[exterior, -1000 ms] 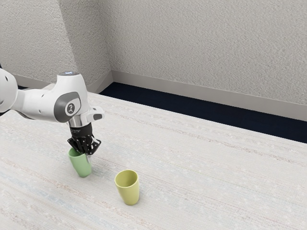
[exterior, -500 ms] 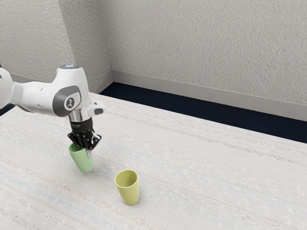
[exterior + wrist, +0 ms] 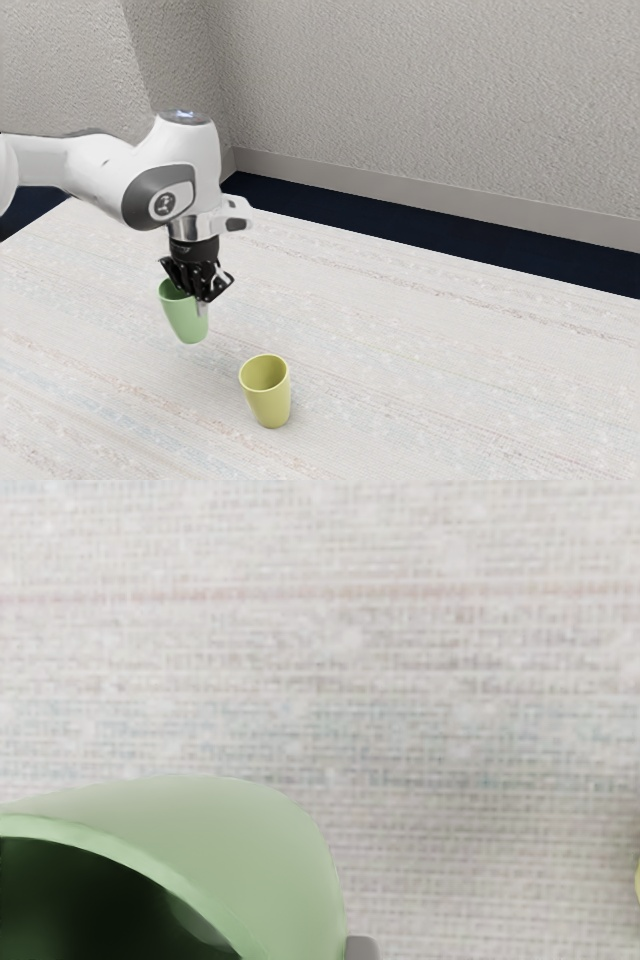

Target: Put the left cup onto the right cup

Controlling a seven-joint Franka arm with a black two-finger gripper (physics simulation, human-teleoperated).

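Now, from the exterior view's left, my arm (image 3: 120, 180) reaches in over the table (image 3: 450, 380), and the gripper (image 3: 203, 295) points down with its fingers pinched on the rim of the green cup (image 3: 183, 315). That cup hangs tilted under the hand and looks to be off the tabletop. Toward the exterior view's right and nearer the camera, the yellow cup (image 3: 266, 390) stands upright on the table, apart from the green one. In the wrist view the green cup (image 3: 180, 870) shows its rim and dark inside just under my hand.
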